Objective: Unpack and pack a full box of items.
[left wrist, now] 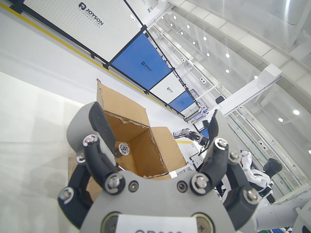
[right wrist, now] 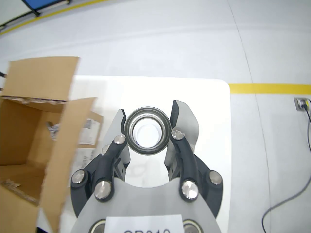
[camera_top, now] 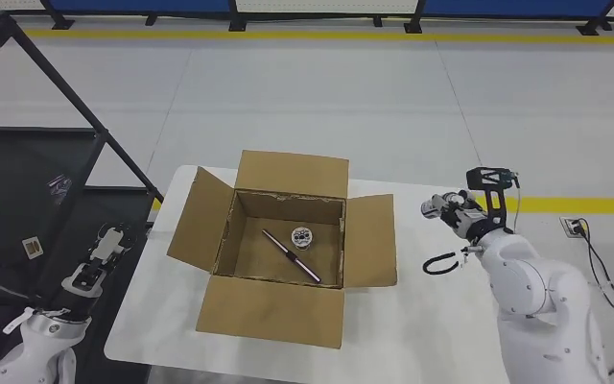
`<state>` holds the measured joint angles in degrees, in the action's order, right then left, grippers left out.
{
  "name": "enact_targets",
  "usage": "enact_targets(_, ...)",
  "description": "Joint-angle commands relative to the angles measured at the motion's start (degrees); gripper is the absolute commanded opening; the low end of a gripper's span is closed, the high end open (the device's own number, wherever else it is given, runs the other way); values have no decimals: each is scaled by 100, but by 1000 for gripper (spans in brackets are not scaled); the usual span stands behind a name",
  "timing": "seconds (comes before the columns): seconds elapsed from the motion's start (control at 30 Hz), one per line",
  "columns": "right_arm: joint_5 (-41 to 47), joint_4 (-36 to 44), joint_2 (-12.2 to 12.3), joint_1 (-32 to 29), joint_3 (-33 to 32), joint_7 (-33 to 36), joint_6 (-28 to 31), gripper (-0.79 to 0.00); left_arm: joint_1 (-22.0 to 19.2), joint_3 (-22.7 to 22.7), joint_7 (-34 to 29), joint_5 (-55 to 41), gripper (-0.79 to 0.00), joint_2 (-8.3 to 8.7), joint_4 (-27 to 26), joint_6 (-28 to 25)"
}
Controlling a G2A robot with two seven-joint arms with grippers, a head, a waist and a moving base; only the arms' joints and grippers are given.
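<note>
An open cardboard box [camera_top: 278,245] stands on the white table [camera_top: 432,317] with all its flaps folded out. Inside lie a dark rod [camera_top: 292,255] and a small round metal part [camera_top: 301,235], which the left wrist view shows too as the round part [left wrist: 123,148]. My right gripper [right wrist: 147,124] is shut on a metal ring [right wrist: 147,130], held above the table to the right of the box [right wrist: 29,132]; from above the right gripper [camera_top: 451,211] hangs near the table's right edge. My left gripper [left wrist: 155,122] is open and empty, off the table's left side, pointing toward the box [left wrist: 145,146].
A black frame [camera_top: 67,106] slants past the table's left side above a dark mat. A yellow floor line [camera_top: 566,204] and a floor socket with cable [right wrist: 301,104] lie right of the table. Bare table surface spreads in front of and right of the box.
</note>
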<state>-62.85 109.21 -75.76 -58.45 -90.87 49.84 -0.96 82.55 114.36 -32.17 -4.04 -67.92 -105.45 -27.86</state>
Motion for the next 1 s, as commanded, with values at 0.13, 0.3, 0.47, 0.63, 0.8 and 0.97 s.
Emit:
enact_targets(0.13,685,382,-55,311,1050,353,481,-785,0,0,0,0,0,0,0,0)
enact_targets(0.3,697,-427,-155,964,2268,751,737,-785,0,0,0,0,0,0,0,0)
enact_targets(0.47,656,-1431,-313,1507,3176,796,580,-785,0,0,0,0,0,0,0,0)
enact_targets(0.63,360,-2188,-454,1845,3735,550,193,-785,0,0,0,0,0,0,0,0)
enact_targets(0.8,91,-2859,-614,2092,4195,274,-223,-785,0,0,0,0,0,0,0,0)
enact_targets(0.97,264,-3514,-757,2350,4411,119,-221,-785,0,0,0,0,0,0,0,0)
